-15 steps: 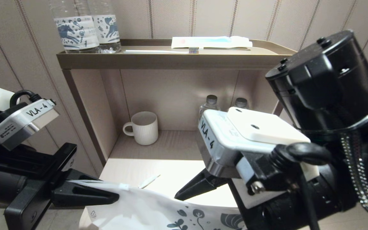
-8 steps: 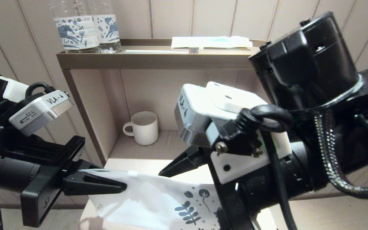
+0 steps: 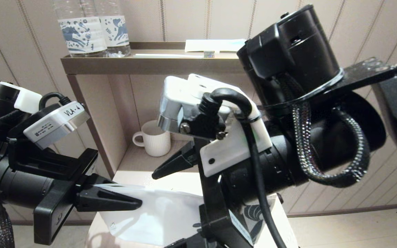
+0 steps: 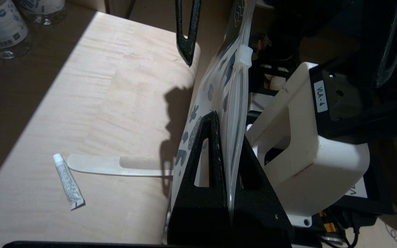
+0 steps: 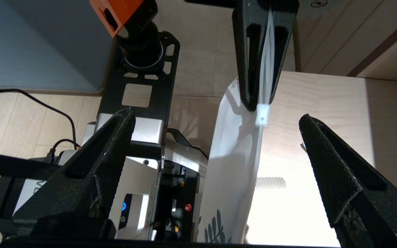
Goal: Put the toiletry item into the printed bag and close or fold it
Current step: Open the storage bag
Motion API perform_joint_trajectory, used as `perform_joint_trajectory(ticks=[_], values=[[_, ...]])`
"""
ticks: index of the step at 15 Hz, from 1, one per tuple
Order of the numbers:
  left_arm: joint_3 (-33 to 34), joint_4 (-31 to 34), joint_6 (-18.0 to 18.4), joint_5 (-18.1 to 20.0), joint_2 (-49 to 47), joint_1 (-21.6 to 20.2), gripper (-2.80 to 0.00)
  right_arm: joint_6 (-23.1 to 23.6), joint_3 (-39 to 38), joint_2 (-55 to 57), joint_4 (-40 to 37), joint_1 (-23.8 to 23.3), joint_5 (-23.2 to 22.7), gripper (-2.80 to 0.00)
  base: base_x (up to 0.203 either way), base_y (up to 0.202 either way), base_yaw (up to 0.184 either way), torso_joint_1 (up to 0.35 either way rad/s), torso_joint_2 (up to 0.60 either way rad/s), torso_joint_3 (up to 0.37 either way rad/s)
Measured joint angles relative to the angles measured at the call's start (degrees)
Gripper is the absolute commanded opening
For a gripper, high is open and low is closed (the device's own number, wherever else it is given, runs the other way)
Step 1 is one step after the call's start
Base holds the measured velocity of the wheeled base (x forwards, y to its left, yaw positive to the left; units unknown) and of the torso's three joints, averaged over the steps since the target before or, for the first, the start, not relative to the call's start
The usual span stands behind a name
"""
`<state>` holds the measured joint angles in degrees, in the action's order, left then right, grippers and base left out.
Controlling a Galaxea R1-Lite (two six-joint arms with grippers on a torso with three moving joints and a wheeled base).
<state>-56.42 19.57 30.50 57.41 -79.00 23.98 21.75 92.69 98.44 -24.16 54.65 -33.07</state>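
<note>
The left arm has stayed at about the same height since the earlier frames, still holding the printed bag (image 3: 164, 213) at the lower middle of the head view. The left gripper (image 4: 224, 151) is clamped on the bag's zip edge, near the slider (image 5: 262, 114). The right gripper (image 5: 215, 151) hangs spread wide, holding nothing. A small tube (image 4: 68, 182) and a comb (image 4: 115, 166) lie on the tabletop, so loading appears not yet done. Next, the right gripper likely needs to open the bag's mouth or fetch the tube.

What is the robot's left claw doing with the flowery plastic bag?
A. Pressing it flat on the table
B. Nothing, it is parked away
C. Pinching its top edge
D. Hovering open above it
C: the left gripper is clamped on the printed bag along its zip edge.
</note>
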Motion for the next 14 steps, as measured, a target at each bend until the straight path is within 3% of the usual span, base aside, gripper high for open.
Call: perform_joint_trajectory(ticks=[12, 13, 14], values=[[-0.1, -0.2, 0.0, -0.1, -0.2, -0.1, -2.8, -0.2, 4.7, 4.1, -0.2, -1.6, 0.0, 0.0, 0.0, 0.0, 0.0, 0.0, 0.0, 0.0], [-0.1, -0.2, 0.0, -0.1, -0.3, -0.1, -2.8, -0.1, 4.8, 4.1, -0.2, -1.6, 0.0, -1.98, 0.0, 0.0, 0.0, 0.0, 0.0, 0.0], [-0.1, -0.2, 0.0, -0.1, -0.3, -0.1, -2.8, -0.1, 4.8, 4.1, -0.2, -1.6, 0.1, -2.8, 0.0, 0.0, 0.0, 0.0, 0.0, 0.0]])
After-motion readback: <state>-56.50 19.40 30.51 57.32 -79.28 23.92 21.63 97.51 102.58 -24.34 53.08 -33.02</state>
